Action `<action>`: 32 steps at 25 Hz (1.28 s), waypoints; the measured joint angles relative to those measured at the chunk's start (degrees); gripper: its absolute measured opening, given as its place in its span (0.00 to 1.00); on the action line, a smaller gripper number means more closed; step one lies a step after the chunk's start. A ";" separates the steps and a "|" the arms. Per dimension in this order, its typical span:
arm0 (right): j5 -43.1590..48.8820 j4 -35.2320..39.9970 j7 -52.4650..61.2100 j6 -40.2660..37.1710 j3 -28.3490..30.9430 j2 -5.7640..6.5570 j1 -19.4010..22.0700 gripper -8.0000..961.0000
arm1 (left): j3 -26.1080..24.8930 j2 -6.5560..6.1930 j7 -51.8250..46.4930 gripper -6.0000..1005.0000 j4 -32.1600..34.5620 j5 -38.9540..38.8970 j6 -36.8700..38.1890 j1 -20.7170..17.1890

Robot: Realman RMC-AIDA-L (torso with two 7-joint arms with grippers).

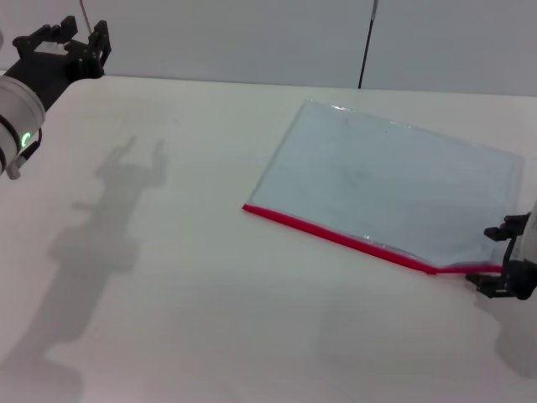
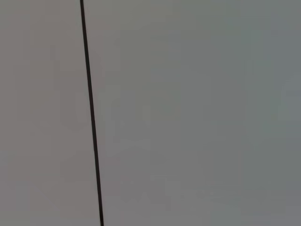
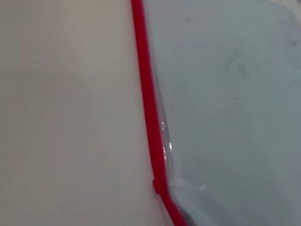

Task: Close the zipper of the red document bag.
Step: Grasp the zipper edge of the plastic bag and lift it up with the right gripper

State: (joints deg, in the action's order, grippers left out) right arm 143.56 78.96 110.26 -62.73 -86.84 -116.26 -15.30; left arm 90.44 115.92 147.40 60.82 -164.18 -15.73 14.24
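The white counter (image 1: 210, 294) carries the red document bag (image 1: 394, 185), lying flat to the right. Its zipper (image 1: 336, 235) lines the near long edge. The right end effector (image 1: 506, 267) sits at the zipper's right end; its fingers are open. The left end effector (image 1: 71, 42) hangs raised at far left, fingers apart.
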 joint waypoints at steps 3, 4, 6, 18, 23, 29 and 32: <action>0.74 -1.21 0.22 0.37 0.24 0.01 -0.82 0.76 | 0.00 0.00 0.00 0.43 0.00 0.00 0.00 0.03; 0.94 -1.60 0.23 0.42 0.36 0.01 -1.09 0.76 | 0.00 0.00 0.00 0.43 0.00 0.00 0.00 0.06; 1.21 -2.48 0.27 0.46 0.59 0.05 -1.65 0.76 | 0.00 0.00 0.00 0.43 0.00 0.00 0.00 0.08; 2.62 -4.50 1.74 1.97 0.64 0.16 -3.80 0.75 | 0.30 0.02 0.00 0.43 0.01 0.00 -0.01 0.09; 3.44 -5.26 2.51 2.75 0.23 0.11 -4.61 0.74 | 0.41 0.09 0.00 0.43 0.11 0.00 -0.01 0.09; 3.08 -5.66 2.50 2.71 0.00 0.06 -4.98 0.69 | 0.47 0.09 0.00 0.43 0.16 0.00 -0.01 0.09; 2.84 -5.58 2.37 2.55 -0.36 0.00 -5.18 0.64 | 0.43 0.09 0.00 0.43 0.16 0.00 -0.01 0.09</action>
State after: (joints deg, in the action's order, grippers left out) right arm 146.40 73.38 112.63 -60.19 -87.20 -116.26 -20.48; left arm 90.87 116.02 147.39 60.97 -164.18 -15.74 14.33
